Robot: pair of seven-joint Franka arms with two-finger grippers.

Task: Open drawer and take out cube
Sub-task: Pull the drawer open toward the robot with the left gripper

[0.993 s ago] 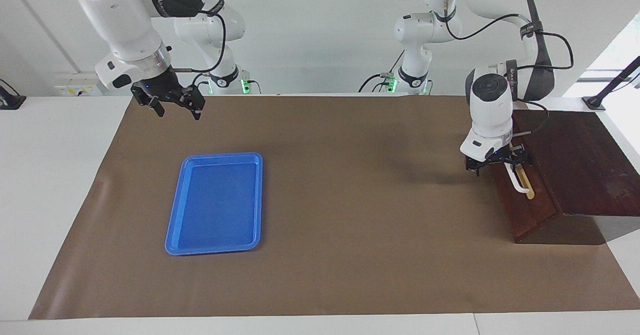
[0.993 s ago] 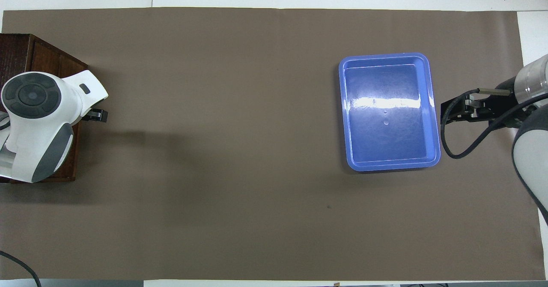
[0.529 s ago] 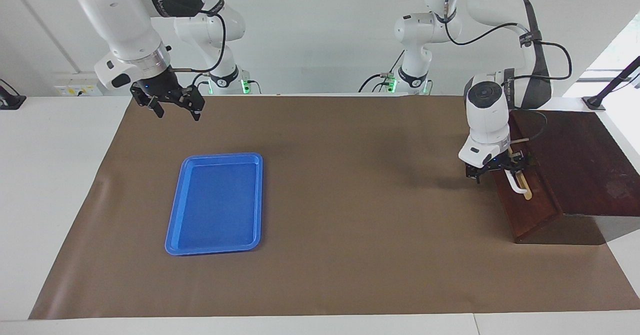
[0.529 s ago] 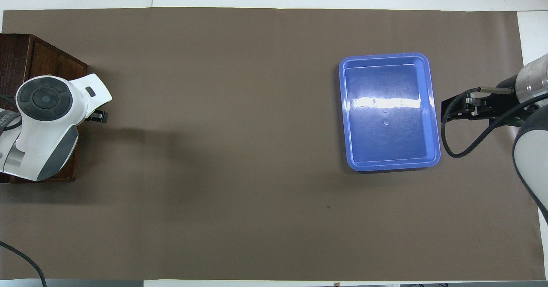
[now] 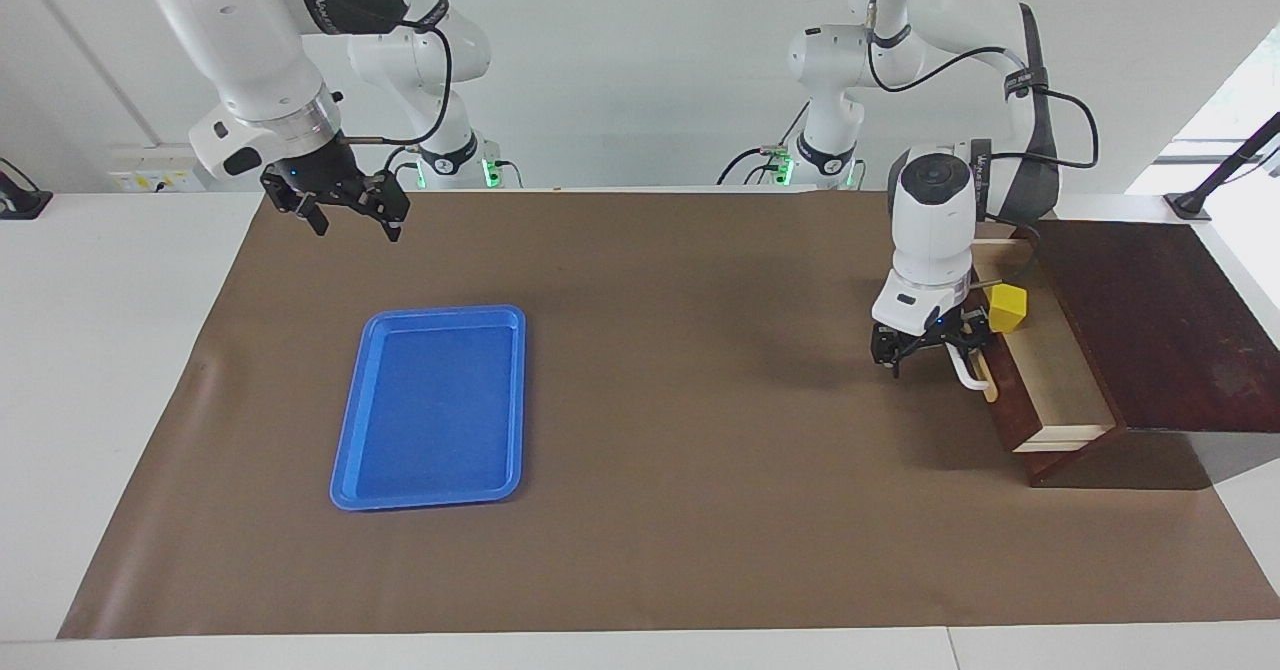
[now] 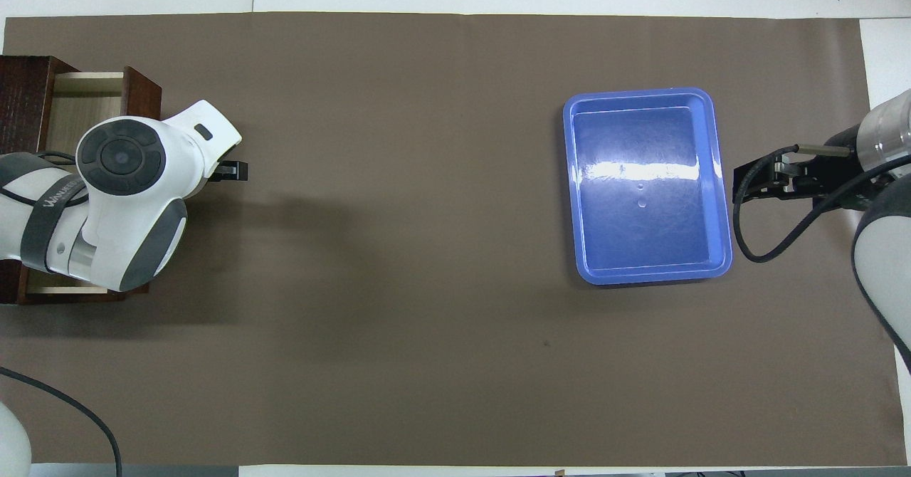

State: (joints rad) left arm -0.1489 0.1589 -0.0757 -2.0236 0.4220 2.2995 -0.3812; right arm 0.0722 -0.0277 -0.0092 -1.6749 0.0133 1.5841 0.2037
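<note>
The left gripper [image 5: 930,347] pointed down at a slight slant, low over the table [image 5: 650,400], its arm bent sharply above. The right gripper [image 5: 340,212] hung high over the table, pointing straight down, fingers apart, waiting.

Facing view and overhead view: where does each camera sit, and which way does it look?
Facing view: high across the table, looking at both robots; bases, arms, left gripper at the handle of the drawer, cube inside.
Overhead view: above the robots' end, looking steeply down; the left arm hides the cube, right gripper beside the blue tray.
Shared: drawer, tray, both grippers, half a turn apart.
</note>
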